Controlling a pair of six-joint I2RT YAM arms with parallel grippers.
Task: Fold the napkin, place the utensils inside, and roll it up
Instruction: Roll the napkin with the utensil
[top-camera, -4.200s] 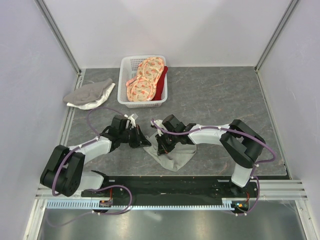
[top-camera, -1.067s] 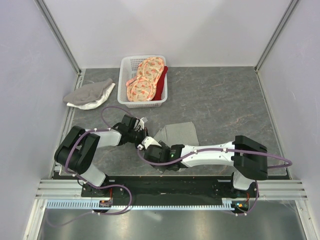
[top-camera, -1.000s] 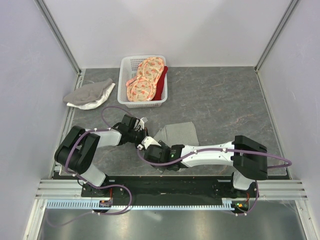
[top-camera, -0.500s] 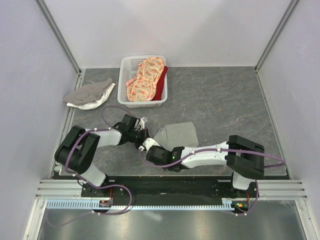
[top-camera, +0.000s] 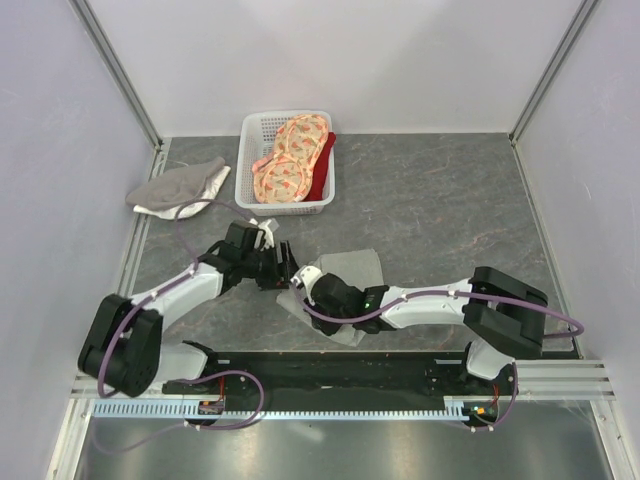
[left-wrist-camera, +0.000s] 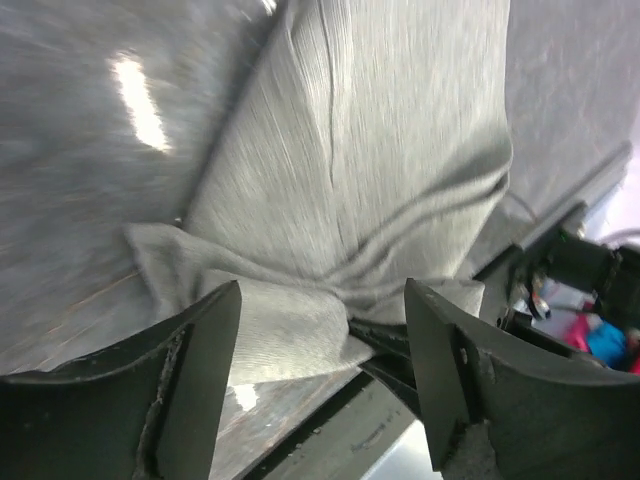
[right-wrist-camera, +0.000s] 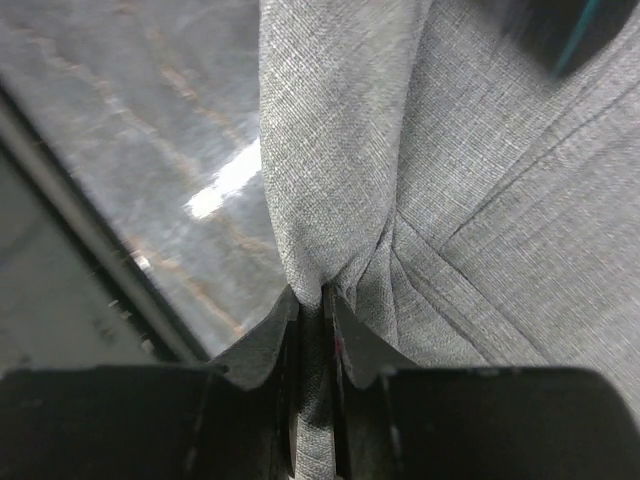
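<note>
My right gripper (right-wrist-camera: 312, 312) pinches a left-edge fold of the plain grey-green cloth napkin (top-camera: 352, 268), which stretches rightward; my left gripper (left-wrist-camera: 320, 295) stands wide, empty, just beside it.

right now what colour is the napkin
Plain grey-green napkin, no pattern; clearest in the right wrist view.

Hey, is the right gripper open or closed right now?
Shut: the right gripper pinches a bunched fold of the napkin, seen in the right wrist view.
</note>
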